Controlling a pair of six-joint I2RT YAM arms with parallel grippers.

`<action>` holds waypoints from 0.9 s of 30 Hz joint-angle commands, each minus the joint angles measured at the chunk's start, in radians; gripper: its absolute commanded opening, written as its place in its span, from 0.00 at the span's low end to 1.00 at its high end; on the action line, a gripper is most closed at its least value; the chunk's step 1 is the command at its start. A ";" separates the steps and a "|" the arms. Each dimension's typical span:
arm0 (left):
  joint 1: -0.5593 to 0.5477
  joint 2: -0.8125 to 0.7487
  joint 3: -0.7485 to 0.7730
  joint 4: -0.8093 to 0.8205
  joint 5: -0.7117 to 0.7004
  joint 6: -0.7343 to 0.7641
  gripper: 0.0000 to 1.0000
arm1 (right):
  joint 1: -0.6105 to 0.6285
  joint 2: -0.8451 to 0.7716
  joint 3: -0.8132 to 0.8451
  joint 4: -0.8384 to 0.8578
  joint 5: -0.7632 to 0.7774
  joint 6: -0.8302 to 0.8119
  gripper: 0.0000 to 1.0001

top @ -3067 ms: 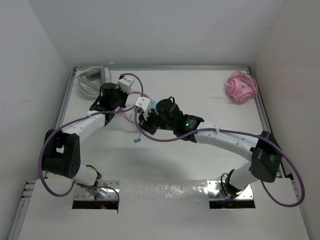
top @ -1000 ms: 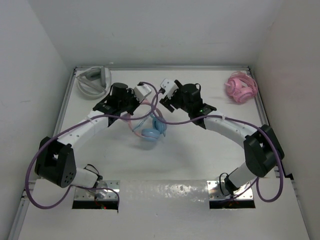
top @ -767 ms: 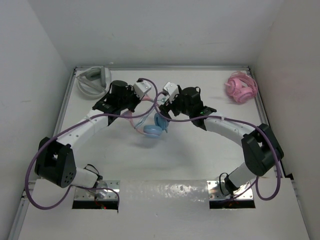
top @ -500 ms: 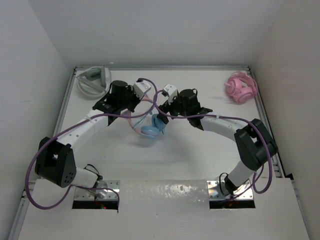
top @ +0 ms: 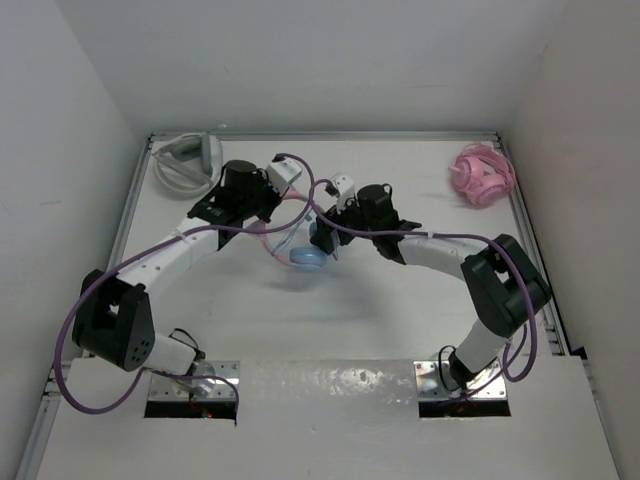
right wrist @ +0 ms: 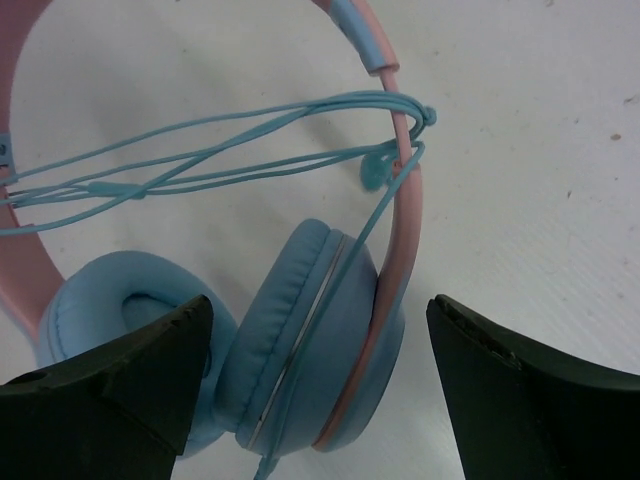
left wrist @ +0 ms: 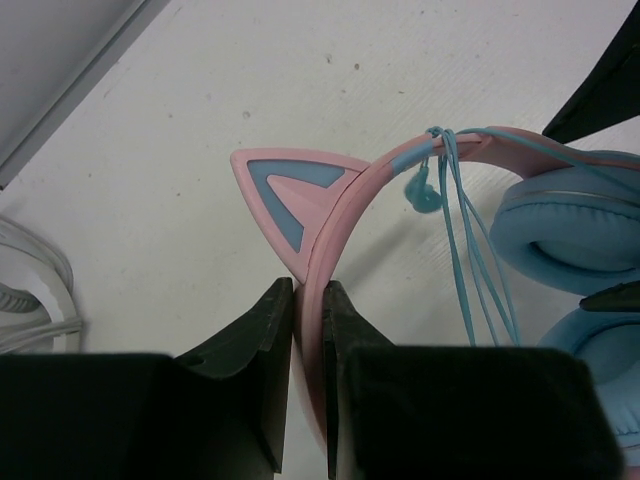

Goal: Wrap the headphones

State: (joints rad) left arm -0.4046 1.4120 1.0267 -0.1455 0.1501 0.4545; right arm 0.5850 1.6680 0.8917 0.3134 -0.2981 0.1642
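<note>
In the top view the headphones (top: 304,252) sit just left of the middle of the table (top: 400,300), between the two arms' ends. The left gripper (left wrist: 308,297) comes in from the upper left and is clamped on the pink headband. In its wrist view the two fingers pinch the band at bottom centre, just under the cat ear (left wrist: 285,195).

The right gripper (right wrist: 318,312) reaches in from the right with its jaws spread wide and nothing held. Its fingers show at the lower corners of its wrist view, either side of the blue ear cups (right wrist: 300,335). I cannot tell whether they touch the cups.

The thin blue cable (right wrist: 200,150) runs in several strands across the arch of the headband and hooks round the band at the upper right.

A white-grey headset (top: 185,160) lies at the upper left of the table, and a pink bundle (top: 481,175) at the upper right.
</note>
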 commanded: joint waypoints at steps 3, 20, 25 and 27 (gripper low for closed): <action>-0.002 -0.008 0.064 0.089 0.013 -0.054 0.00 | 0.003 0.048 0.039 0.001 0.008 0.044 0.83; 0.007 0.059 0.104 0.116 -0.078 -0.122 0.32 | 0.003 0.145 0.259 -0.138 0.128 0.051 0.00; 0.032 0.071 0.163 0.095 -0.090 -0.195 0.74 | -0.011 0.194 0.387 -0.201 0.221 0.037 0.00; 0.047 0.079 0.191 0.072 -0.090 -0.223 0.87 | -0.024 0.245 0.441 -0.256 0.223 0.038 0.00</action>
State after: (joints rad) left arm -0.3809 1.4914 1.1488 -0.1112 0.0647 0.3000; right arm 0.5735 1.8839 1.2274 0.0753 -0.1162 0.2089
